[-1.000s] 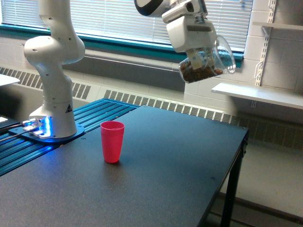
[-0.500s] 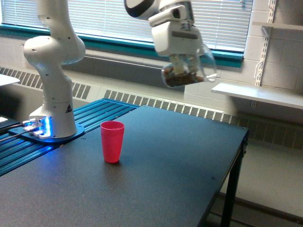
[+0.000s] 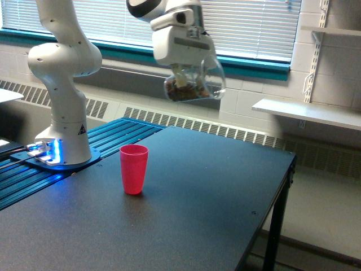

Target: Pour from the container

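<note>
Black table (image 3: 186,214) fills the near scene, with a red cup (image 3: 133,169) upright toward its left. High above and right of the cup, the gripper (image 3: 185,76) clamps the clear jar (image 3: 194,84), tilted, brown pieces inside.

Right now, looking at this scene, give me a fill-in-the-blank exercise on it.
1. The gripper holds the container ____ the table.
2. The cup standing on the table is ____ in colour.
3. The pieces inside the container look ____.

Missing words: above; red; brown
</note>
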Controlling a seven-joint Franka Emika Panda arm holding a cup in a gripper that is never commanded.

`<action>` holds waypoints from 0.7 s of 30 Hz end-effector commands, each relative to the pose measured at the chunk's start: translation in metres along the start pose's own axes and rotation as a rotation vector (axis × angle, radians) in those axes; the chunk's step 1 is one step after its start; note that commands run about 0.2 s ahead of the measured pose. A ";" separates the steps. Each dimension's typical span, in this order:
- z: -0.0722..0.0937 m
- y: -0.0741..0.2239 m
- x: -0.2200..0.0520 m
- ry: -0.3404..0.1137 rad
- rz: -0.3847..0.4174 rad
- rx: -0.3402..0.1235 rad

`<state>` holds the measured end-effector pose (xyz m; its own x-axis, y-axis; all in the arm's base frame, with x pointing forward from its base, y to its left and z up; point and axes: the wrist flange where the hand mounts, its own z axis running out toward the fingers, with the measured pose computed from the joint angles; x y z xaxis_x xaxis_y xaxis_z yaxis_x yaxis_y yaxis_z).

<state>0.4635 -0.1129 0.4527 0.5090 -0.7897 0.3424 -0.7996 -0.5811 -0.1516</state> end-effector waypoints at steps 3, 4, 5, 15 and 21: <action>0.003 0.017 -0.030 -0.029 0.066 -0.050; 0.004 0.019 -0.033 -0.034 0.070 -0.055; 0.004 0.021 -0.036 -0.041 0.071 -0.062; -0.002 0.040 -0.062 -0.087 0.062 -0.124; -0.007 0.050 -0.070 -0.107 0.062 -0.161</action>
<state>0.3944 -0.0857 0.4236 0.4975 -0.8337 0.2396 -0.8539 -0.5193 -0.0342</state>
